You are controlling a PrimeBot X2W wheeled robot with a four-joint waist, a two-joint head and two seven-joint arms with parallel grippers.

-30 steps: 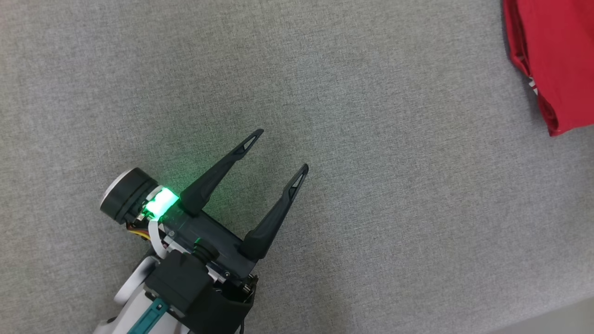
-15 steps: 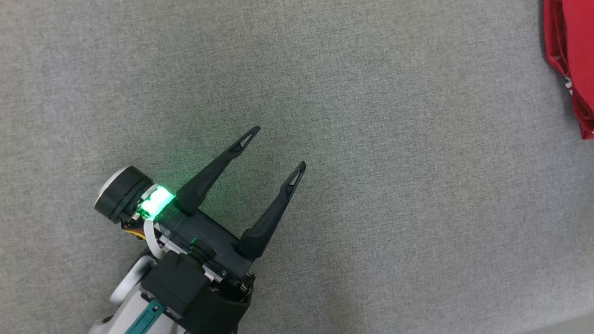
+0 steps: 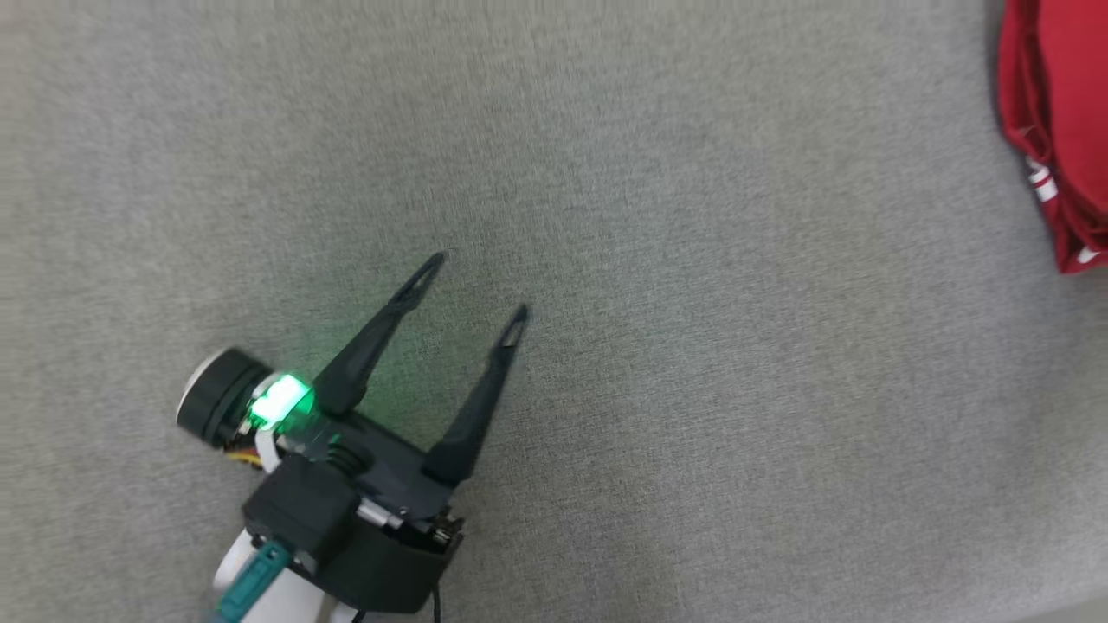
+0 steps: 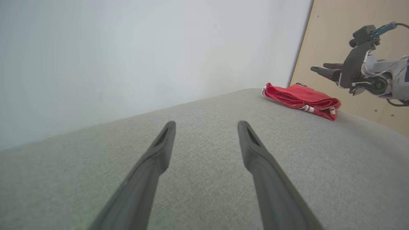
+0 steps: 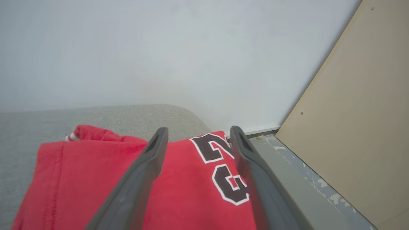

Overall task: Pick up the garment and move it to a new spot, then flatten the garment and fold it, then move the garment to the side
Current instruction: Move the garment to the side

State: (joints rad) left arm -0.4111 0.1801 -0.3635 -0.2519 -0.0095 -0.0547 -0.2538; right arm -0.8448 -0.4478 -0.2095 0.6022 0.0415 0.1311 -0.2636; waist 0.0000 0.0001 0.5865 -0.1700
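Note:
The red garment (image 3: 1056,130) lies folded at the far right end of the grey padded surface (image 3: 692,346), with dark and white lettering on top (image 5: 220,172). My right gripper (image 5: 198,128) hovers just above the garment (image 5: 96,179), open, with nothing between its fingers. In the left wrist view the right gripper (image 4: 316,67) hangs in the air beyond the garment (image 4: 300,99). My left gripper (image 3: 478,284) stands open over bare grey fabric at the lower left, far from the garment, its fingers (image 4: 159,150) spread and empty.
A white wall (image 5: 159,48) runs behind the surface. A tan wooden panel (image 5: 361,127) stands on the right past the garment, with a grey floor strip (image 5: 306,185) at its foot. The surface's front edge (image 3: 1069,606) shows at the lower right.
The head view has shifted and blurred a little, so the garment sits differently at the right edge. My left gripper stays open over the same bare fabric.

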